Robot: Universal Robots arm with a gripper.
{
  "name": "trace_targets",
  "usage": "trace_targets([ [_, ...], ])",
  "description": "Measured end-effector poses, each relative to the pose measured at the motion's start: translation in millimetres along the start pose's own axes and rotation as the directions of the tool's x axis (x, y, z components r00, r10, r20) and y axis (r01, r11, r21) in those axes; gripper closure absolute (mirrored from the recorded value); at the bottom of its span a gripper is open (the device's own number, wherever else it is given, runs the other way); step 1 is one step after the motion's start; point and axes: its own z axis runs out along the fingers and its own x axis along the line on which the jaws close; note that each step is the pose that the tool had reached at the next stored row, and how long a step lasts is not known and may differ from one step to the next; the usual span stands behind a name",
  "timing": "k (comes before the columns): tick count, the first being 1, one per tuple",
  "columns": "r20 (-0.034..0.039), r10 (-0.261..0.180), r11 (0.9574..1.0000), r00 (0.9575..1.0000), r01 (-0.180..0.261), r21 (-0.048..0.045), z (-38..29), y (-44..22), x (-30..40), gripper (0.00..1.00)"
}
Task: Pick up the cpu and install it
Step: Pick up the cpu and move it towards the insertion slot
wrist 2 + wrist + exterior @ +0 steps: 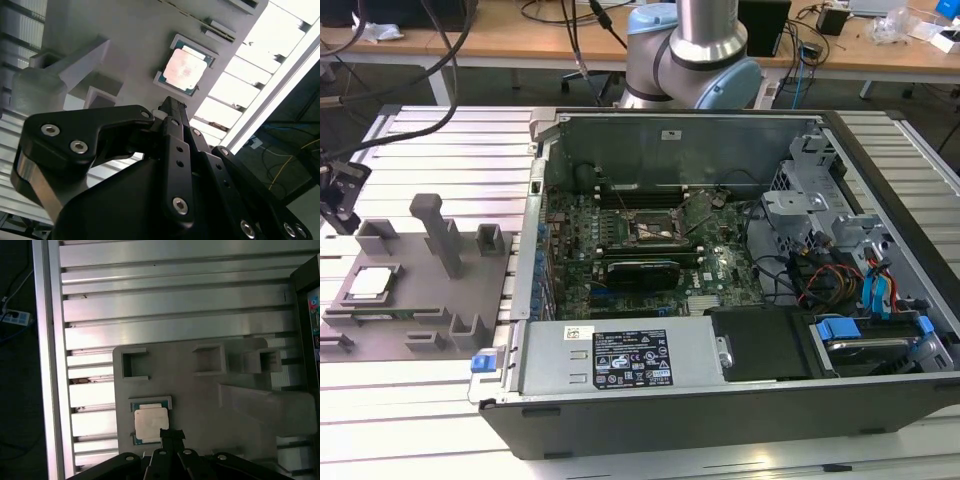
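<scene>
The cpu (372, 283) is a small square chip with a pale metal top. It lies flat in a shallow nest on the grey fixture plate (420, 300), at the exterior view's left. Both wrist views show the cpu (184, 68) (151, 424) directly beyond my fingertips, with a gap between them and the chip. My gripper (171, 433) hangs above it, its black fingers (172, 112) drawn together to one tip, holding nothing. In the exterior view my gripper (337, 215) is the black shape at the left edge, above the plate.
An open computer case (720, 400) lies to the exterior view's right of the plate, with the motherboard and its square socket (660, 228) exposed. Grey posts and brackets (440, 235) rise from the fixture plate near the cpu. Everything rests on a slotted aluminium table (175, 305).
</scene>
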Motion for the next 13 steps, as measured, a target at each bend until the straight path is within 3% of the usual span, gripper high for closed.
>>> trace_targets([
  [13, 0.0000, 0.000, 1.0000, 1.0000, 0.000, 0.0000, 9.6, -1.3, 9.9, 0.89],
])
